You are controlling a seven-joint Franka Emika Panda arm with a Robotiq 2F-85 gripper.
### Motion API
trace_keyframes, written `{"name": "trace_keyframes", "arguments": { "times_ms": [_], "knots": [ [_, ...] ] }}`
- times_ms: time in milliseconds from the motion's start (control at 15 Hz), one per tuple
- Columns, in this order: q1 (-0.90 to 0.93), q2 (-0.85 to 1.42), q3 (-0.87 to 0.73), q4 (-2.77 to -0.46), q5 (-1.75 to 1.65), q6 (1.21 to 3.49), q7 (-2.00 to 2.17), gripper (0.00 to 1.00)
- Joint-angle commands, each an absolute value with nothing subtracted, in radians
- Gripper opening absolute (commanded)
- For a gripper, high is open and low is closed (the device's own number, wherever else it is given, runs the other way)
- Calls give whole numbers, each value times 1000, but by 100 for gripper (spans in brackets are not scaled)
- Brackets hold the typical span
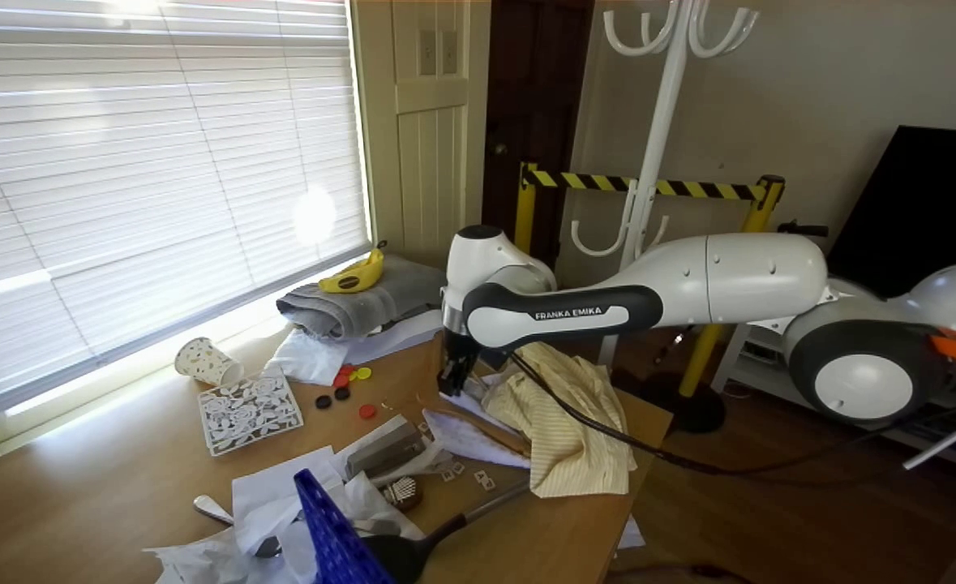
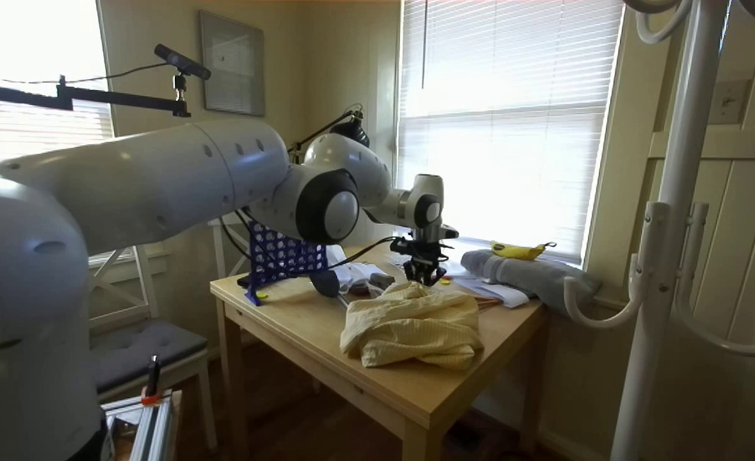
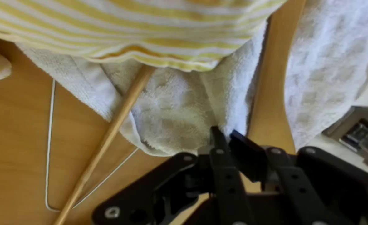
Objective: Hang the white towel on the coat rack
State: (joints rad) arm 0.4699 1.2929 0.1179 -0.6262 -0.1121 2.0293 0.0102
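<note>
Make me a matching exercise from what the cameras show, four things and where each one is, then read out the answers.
Things:
1. banana pouch
2. cup
3. white towel
4. coat rack

Places:
A. partly under the striped cloth
B. standing off the table
C. tipped over near the blinds
D. on the gray towel

Pairs: 1-D, 2-C, 3-A, 4-B

In an exterior view I look down across the table (image 1: 96,487), blinds (image 1: 161,162) at ten o'clock; in an exterior view, past the arm (image 2: 178,186), close at nine, to that same table. Both exterior views share the coat rack (image 2: 678,160). My wrist view faces down, close over the white towel (image 3: 177,106).
</note>
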Motion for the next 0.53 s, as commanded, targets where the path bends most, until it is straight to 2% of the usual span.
{"name": "trace_keyframes", "arguments": {
  "times_ms": [0,333,467],
  "knots": [
    [485,1223,83,-713,-134,2198,111,2],
    [523,1148,9,-846,-172,2449,204,2],
    [513,1089,31,-941,-151,2421,164,2]
  ]
}}
